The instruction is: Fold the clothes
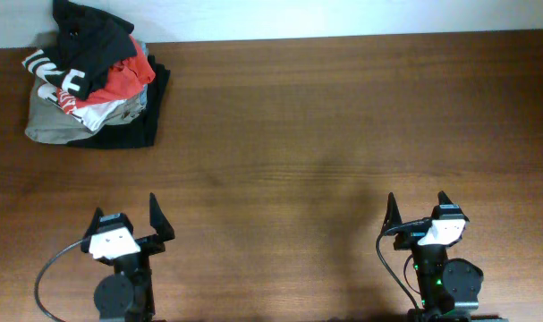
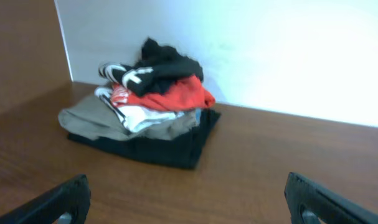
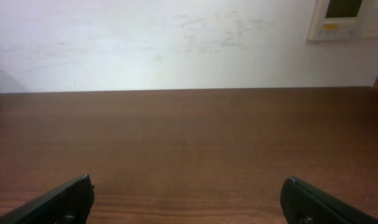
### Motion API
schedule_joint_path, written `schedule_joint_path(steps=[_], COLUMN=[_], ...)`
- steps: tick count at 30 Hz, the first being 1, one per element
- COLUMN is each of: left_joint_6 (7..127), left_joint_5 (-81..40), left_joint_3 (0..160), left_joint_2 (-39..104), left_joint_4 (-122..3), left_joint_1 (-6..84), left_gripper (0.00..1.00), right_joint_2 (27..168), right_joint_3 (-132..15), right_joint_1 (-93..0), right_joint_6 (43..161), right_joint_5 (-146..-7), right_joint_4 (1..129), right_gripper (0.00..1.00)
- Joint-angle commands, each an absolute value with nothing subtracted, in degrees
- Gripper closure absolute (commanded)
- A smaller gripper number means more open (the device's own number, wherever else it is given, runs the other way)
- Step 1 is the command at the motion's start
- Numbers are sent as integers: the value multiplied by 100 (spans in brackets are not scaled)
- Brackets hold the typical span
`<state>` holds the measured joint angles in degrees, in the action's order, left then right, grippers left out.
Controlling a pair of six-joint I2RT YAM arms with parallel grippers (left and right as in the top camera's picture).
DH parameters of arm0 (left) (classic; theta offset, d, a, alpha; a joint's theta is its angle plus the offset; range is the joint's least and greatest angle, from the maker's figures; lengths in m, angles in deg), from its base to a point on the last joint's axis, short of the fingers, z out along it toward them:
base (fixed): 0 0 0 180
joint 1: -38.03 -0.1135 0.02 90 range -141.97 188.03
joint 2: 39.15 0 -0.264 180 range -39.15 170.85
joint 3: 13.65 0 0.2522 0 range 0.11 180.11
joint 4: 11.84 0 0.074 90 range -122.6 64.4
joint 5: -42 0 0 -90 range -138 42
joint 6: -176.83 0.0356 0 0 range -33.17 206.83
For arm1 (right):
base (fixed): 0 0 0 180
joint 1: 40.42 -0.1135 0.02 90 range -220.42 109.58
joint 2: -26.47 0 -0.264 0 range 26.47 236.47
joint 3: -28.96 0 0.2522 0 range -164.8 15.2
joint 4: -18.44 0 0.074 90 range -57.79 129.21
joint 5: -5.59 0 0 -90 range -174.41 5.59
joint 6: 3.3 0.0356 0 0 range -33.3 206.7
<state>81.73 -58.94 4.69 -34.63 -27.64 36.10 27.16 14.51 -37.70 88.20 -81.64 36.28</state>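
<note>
The clothes (image 1: 92, 40), a crumpled dark T-shirt with white lettering, lie on top of a pile at the table's far left corner. The left wrist view has the clothes (image 2: 167, 62) ahead, against the white wall. My left gripper (image 1: 126, 211) is at the near left edge, far from the pile and open, with only bare wood between the fingers of the left gripper (image 2: 187, 186). My right gripper (image 1: 418, 204) waits at the near right edge, also open and empty. From the right wrist view, the right gripper (image 3: 189, 186) faces bare table.
Under the dark shirt lie a red shirt (image 1: 123, 79) with white lettering, a beige-grey garment (image 1: 52, 125) and a flat black garment (image 1: 150, 112). The brown wooden table (image 1: 325, 134) ends at a white wall. A wall panel (image 3: 344, 18) hangs at the far right.
</note>
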Motion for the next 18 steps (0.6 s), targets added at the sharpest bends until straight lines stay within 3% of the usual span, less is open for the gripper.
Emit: schedule_joint_path(steps=[1, 10, 18], left_joint_6=[8262, 9307, 9340], left_joint_5=[-5588, -5004, -5011], left_joint_3=[54, 60, 63], left_joint_2=[-3885, -3887, -3885], left_joint_4=[-2498, -3022, -3020], left_joint_1=[3334, 3343, 3398], left_gripper=[1, 1, 1], right_joint_2=[2666, 2668, 2668], right_joint_3=[1488, 1488, 1488], right_joint_1=[-3728, -3728, -3728], right_joint_6=[8868, 8868, 8868], right_joint_5=[-8210, -8210, -8210], right_joint_4=[3648, 3648, 3648], right_gripper=[1, 1, 1])
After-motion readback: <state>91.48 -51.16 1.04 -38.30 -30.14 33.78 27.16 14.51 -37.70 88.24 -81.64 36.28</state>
